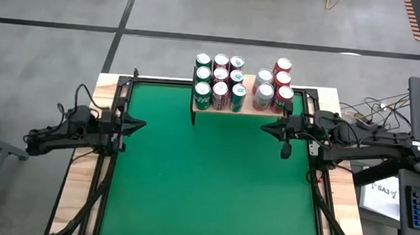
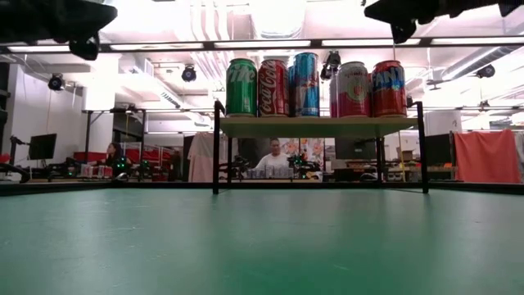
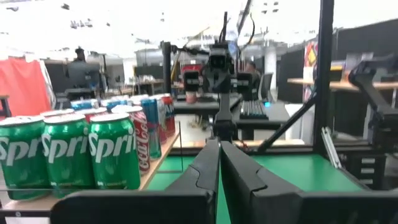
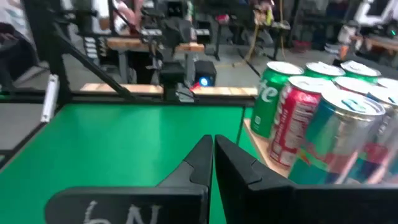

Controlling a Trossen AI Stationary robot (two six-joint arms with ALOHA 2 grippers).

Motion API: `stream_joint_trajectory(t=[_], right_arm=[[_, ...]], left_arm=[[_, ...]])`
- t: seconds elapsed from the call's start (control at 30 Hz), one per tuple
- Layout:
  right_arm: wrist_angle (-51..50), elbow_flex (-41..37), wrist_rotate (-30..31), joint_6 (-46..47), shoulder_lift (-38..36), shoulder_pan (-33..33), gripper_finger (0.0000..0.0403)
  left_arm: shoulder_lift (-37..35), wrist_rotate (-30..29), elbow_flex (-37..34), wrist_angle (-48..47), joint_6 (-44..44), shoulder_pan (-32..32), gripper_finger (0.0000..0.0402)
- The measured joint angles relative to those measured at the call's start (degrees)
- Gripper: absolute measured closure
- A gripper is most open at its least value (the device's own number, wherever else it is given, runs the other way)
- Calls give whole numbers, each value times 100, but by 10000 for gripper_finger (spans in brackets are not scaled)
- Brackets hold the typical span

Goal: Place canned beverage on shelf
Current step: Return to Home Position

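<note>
The left arm (image 1: 68, 130) is held high and stretched out across the counter's (image 1: 205, 184) left edge, forearm nearly level. The left hand (image 1: 134, 123) points inward toward the middle, over the green surface and well apart from the shelf (image 1: 248, 104). In its wrist view the two fingers (image 3: 205, 168) are pressed together with only a thin seam between them, clenched on nothing.

The right arm (image 1: 363, 147) mirrors it from the counter's right edge, also level. The right hand (image 1: 270, 127) points inward, just in front of the shelf's right end and apart from it. Its fingers (image 4: 202, 162) are likewise clenched together and empty. In the low view both arms hang high above the counter, the left arm at one upper corner and the right arm at the other.

The shelf stands at the counter's far edge, its wooden board (image 2: 319, 127) raised on thin black legs. The cans stand upright on it in rows running front to back:
- three green cans (image 1: 203, 77) at the left end
- three cola cans (image 1: 220, 78) beside them
- three blue cans (image 1: 236, 78) next
- past a strip of bare board, two pale cans (image 1: 264, 86)
- three red cans (image 1: 282, 80) at the right end

A person (image 2: 274, 156) is visible in the room beyond, under the board.
</note>
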Motion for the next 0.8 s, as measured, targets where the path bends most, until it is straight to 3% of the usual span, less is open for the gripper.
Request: stream_joint_trajectory(t=[0.3,0.8], right_arm=[[548,-686,-79,-33,-470,-7,394],[546,-1212,-289,7,-1811,-7,394]], left_arm=[[48,-2,-331,-58,-285,0,402],[-82,-9,-979,308,-535,0,402]])
